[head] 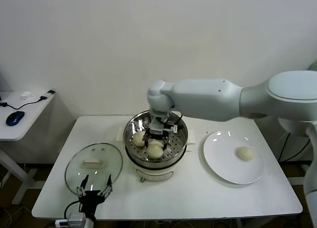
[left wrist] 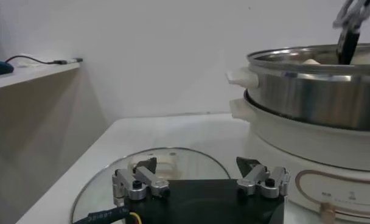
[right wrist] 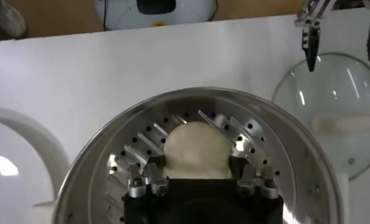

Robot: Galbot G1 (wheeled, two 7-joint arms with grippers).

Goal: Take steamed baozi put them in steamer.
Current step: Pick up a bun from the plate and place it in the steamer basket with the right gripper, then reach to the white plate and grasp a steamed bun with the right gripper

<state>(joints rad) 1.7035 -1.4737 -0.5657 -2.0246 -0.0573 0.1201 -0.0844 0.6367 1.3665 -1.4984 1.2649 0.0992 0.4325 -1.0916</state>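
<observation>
- The right gripper [head: 155, 137] is down inside the large round shiny steel steamer basket [head: 179, 139], jaws clamped on either side of a small round cream-white dough bun [right wrist: 196, 150], which sits low against the perforated floor.
- Two more pale buns [head: 139, 138] lie in the basket beside it; one last bun [head: 244, 153] waits alone on the flat white plate [head: 220, 166] to the right of the steamer.
- That last bun looks light, soft and smooth-skinned, I'd say easy to dent. Best taken across its widest middle with a gentle squeeze, from above.
- It's near enough a dome, flat side down on the plate. No real long axis, no pointing end, so any approach angle around it should serve.
- The left gripper [head: 95, 190] is parked at the table's near edge, fingers [left wrist: 139, 181] spread wide apart and empty, over the rim of the round glass lid [head: 94, 162].
- The held bun isn't released yet.
</observation>
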